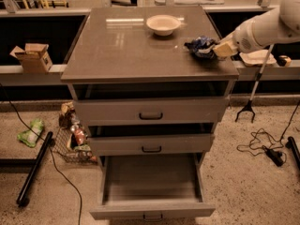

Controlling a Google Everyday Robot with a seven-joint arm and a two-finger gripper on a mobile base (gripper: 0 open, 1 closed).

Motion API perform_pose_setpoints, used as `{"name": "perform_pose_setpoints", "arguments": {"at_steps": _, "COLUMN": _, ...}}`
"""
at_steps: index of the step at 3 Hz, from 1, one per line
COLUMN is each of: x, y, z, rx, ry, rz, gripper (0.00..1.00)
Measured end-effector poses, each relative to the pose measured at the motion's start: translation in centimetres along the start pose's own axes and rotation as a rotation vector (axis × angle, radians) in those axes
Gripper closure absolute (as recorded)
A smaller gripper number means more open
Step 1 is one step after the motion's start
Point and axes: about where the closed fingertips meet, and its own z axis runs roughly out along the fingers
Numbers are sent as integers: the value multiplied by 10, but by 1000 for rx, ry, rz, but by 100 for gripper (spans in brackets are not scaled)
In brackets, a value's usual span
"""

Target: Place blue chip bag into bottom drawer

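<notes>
The blue chip bag (199, 46), dark blue crumpled foil with pale patches, lies on the cabinet top (122, 46) near its right edge. My gripper (220, 50) comes in from the right on a white arm and is right against the bag's right side. The bottom drawer (152, 184) is pulled out at the foot of the cabinet, and its tray shows nothing inside.
A cream bowl (163, 24) stands at the back of the cabinet top. The two upper drawers (151, 110) are partly pulled out. A cardboard box (33, 56) sits on the left ledge. A green packet (31, 132), a wire basket (72, 139), cables and a black pole lie on the floor.
</notes>
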Motion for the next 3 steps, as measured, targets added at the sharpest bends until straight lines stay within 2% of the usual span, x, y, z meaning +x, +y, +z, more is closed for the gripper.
{"name": "perform_pose_setpoints", "arguments": {"at_steps": 1, "x": -6, "y": 8, "z": -36, "rx": 15, "ry": -66, "rz": -12, "gripper": 100}}
{"name": "perform_pose_setpoints", "arguments": {"at_steps": 2, "x": -6, "y": 8, "z": -36, "rx": 15, "ry": -66, "rz": -12, "gripper": 100}}
{"name": "perform_pose_setpoints", "arguments": {"at_steps": 3, "x": -11, "y": 24, "z": -36, "rx": -43, "ry": -90, "rz": -47, "gripper": 100}}
